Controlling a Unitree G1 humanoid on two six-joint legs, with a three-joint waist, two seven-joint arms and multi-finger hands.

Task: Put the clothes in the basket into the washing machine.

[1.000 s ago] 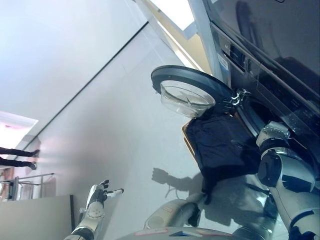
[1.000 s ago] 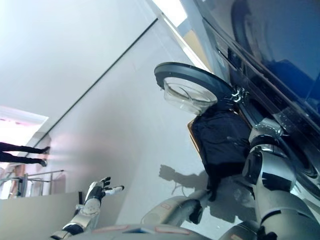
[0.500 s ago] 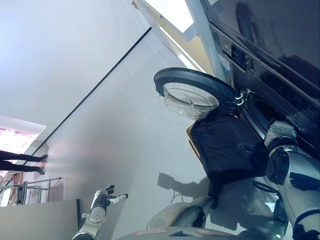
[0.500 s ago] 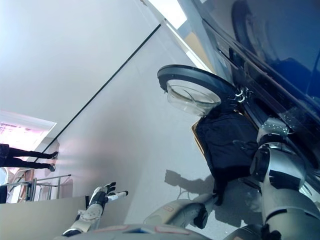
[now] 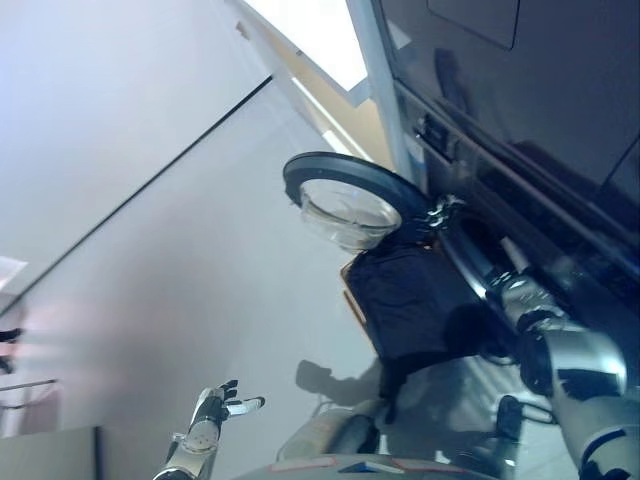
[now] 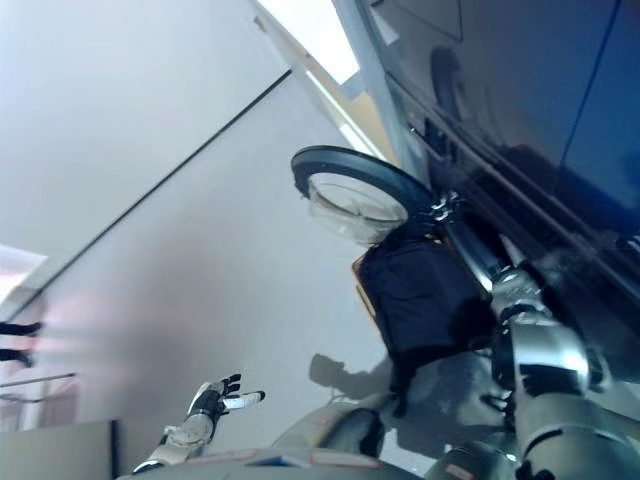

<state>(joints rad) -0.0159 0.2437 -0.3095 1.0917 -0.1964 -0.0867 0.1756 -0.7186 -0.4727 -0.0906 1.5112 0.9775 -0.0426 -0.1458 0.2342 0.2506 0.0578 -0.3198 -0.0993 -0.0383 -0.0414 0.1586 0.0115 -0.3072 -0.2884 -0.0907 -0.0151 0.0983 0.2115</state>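
Your right arm reaches into the washing machine (image 5: 520, 130) drum; its robot hand is hidden, so I cannot tell its fingers. The dark clothes (image 5: 405, 300) hang just left. Your left robot hand (image 5: 215, 405) splays open, far left.

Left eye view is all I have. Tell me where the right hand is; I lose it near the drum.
Observer: The right eye view frames more of the right arm. It runs up into the mouth of the washing machine, and the right hand is hidden inside.
Operator: Check the left edge for people.
Observer: The right eye view shows a person's legs at the far left edge, more plainly than your view does. They are well away from the left hand, which is open and holds nothing.
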